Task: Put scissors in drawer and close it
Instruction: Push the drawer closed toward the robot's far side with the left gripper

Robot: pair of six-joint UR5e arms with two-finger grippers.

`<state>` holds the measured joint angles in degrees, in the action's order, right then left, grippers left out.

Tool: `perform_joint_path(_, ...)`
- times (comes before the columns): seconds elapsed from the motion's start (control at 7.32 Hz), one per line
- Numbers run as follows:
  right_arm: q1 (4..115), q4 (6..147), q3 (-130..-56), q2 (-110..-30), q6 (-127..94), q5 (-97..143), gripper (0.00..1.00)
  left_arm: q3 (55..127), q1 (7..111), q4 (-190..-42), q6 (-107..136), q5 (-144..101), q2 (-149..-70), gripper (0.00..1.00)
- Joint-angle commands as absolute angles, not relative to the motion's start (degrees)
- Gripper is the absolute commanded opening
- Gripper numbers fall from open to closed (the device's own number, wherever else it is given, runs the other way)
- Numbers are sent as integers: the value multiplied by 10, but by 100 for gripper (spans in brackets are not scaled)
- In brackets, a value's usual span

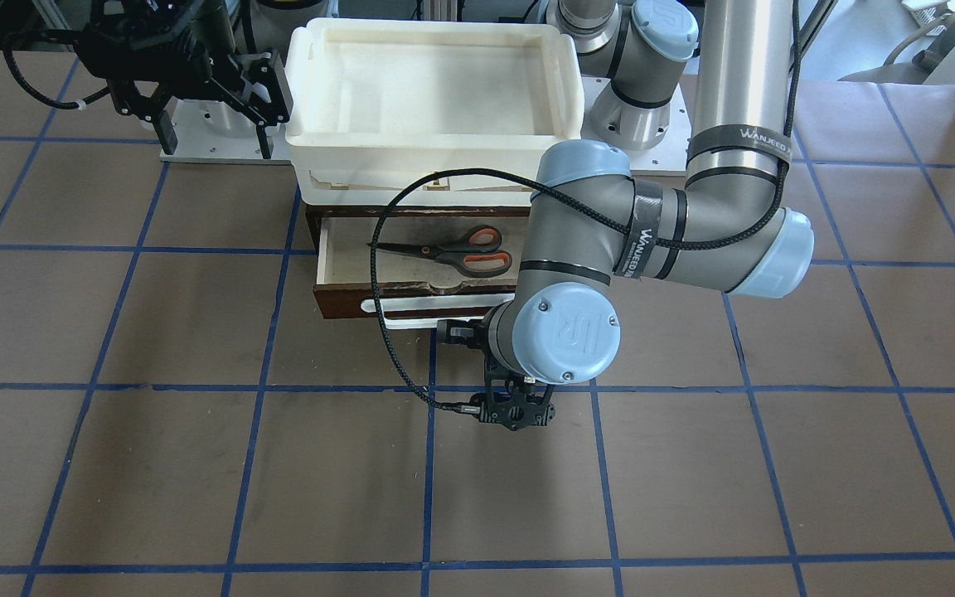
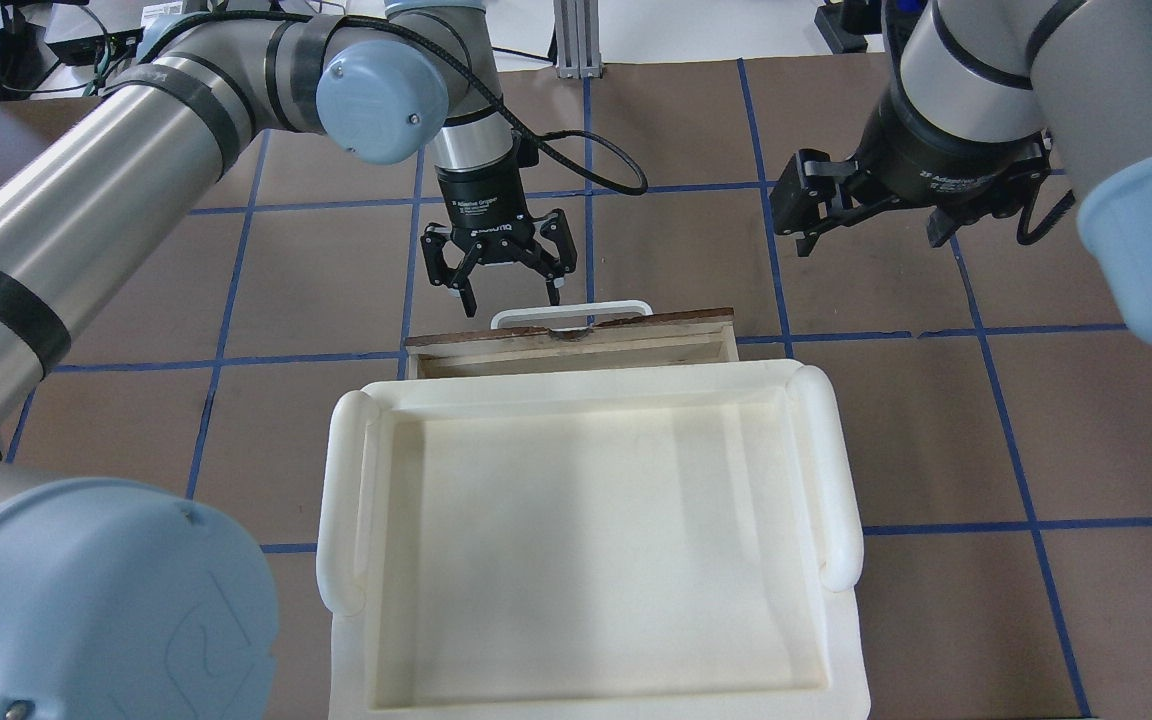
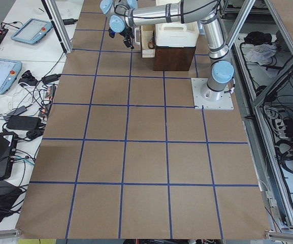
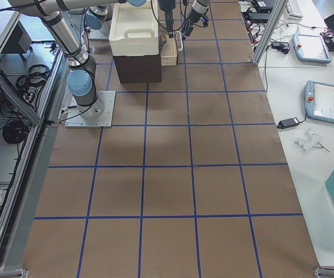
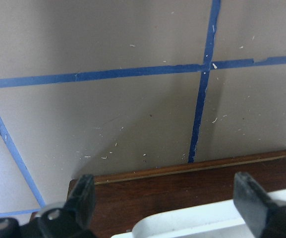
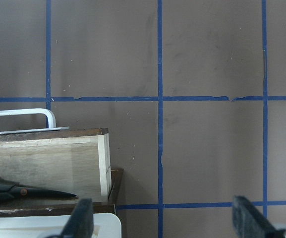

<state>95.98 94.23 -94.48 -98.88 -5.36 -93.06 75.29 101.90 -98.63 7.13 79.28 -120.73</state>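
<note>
Two grippers, both spread wide, hold nothing. Left gripper (image 2: 511, 295) hovers near the white handle (image 2: 576, 308) of the open drawer (image 1: 332, 259). The scissors (image 1: 453, 249) lie inside the drawer. The white tray (image 2: 576, 385) hides them from overhead. Right gripper (image 6: 165, 220) hovers off the drawer's corner.

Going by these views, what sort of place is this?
Probably a robotics lab test cell: a table taped into a blue grid, teach pendants on the side bench, and loose cables along the other side.
</note>
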Motion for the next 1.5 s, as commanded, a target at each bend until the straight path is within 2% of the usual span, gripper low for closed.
perform_joint_path(0.0,960,942,-945,-989,-54,-931,100,769,1020,-988,71,793,-1199,100)
perform_joint_path(1.37,960,943,-945,-989,-54,-929,100,845,1033,-998,69,789,-1150,100)
